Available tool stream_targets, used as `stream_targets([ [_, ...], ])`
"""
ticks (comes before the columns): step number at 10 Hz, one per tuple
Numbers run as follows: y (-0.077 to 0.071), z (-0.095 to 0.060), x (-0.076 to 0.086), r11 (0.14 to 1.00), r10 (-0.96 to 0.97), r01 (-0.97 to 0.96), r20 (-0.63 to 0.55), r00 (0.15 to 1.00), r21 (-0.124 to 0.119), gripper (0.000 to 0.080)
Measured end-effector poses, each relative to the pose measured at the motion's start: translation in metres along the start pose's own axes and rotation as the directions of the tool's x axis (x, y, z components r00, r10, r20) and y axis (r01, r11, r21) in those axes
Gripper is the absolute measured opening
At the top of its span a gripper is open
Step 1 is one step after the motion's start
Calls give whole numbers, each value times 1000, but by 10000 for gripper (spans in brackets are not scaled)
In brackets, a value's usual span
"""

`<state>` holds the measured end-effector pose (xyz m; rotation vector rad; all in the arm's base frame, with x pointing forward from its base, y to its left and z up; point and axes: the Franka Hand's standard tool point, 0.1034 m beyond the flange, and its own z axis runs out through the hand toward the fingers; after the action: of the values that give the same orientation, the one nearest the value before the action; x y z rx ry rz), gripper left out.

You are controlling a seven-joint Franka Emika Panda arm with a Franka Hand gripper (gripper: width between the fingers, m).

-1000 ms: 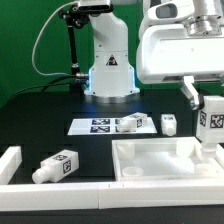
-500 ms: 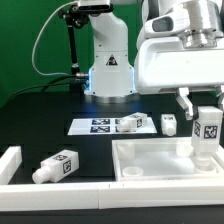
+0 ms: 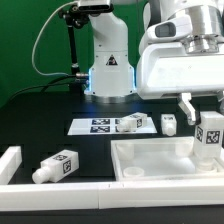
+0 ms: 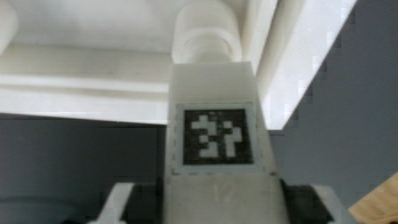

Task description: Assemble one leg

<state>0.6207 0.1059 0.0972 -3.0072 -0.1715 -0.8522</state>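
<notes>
Carried the leg [image 3: 212, 136] a little toward the exterior view's right since half a second before, at much the same height, and lower than a full second before. Pinched it near its top in the gripper [image 3: 205, 112], upright, with its tag turned to the camera. Hung it over the near corner of the tray [image 3: 150, 172] at the exterior view's right; could not tell whether its lower end touched the tray. Saw in the wrist view the same leg [image 4: 217, 120] reaching away from the lens, tag square on, clamped between two fingers [image 4: 125, 203] pressed to its sides, with pale tray surface beyond it. Left a second leg [image 3: 55, 167] lying on its side on the black table [image 3: 40, 125] toward the exterior view's left, well apart from the tray. Left a third leg [image 3: 130, 124] lying on the marker board [image 3: 95, 127], and a fourth leg [image 3: 170, 124] lying just beside that board's right end. Found a long bar [image 3: 60, 188] along the near edge of the table, and the arm's base [image 3: 108, 72] behind the marker board
</notes>
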Motion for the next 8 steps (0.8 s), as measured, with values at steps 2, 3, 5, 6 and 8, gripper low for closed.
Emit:
stream_targets([
  [2, 1, 6, -5, 1000, -2, 2, 7, 1000, -3, 287],
  [3, 0, 8, -6, 1000, -4, 4, 3, 1000, -3, 287],
  [5, -1, 10, -5, 1000, -5, 5, -14, 1000, -4, 287],
  [6, -1, 10, -5, 1000, -5, 5, -14, 1000, -4, 287],
  [8, -1, 10, -5, 1000, -5, 5, -13, 1000, -4, 387],
])
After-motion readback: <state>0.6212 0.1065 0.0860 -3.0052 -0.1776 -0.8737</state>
